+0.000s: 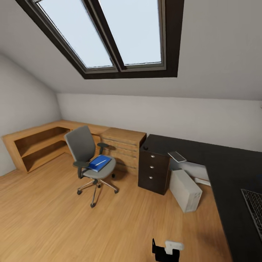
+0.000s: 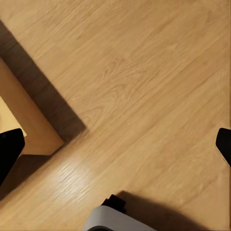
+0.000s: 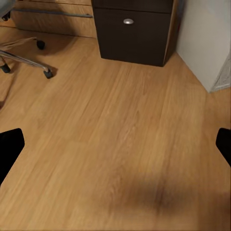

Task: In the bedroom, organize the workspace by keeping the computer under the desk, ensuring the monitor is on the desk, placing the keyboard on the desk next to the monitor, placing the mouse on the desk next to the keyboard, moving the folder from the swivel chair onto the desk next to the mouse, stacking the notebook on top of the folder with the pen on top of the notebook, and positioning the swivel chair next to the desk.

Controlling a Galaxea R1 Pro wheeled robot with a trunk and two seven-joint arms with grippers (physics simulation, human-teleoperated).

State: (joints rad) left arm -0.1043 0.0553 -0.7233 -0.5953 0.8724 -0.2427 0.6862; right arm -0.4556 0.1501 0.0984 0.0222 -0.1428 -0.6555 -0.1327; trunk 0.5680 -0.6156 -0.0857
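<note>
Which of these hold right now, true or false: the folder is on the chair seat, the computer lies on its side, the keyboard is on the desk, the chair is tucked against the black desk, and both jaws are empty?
1. The blue folder lies on the swivel chair seat. True.
2. The computer lies flat on its side. False: it stands upright on the floor beside the drawer unit.
3. The keyboard is on the desk. True.
4. The swivel chair is tucked against the black desk. False: it stands apart, nearer the wooden chest.
5. Both wrist views show wide-open jaws holding nothing. True.
</note>
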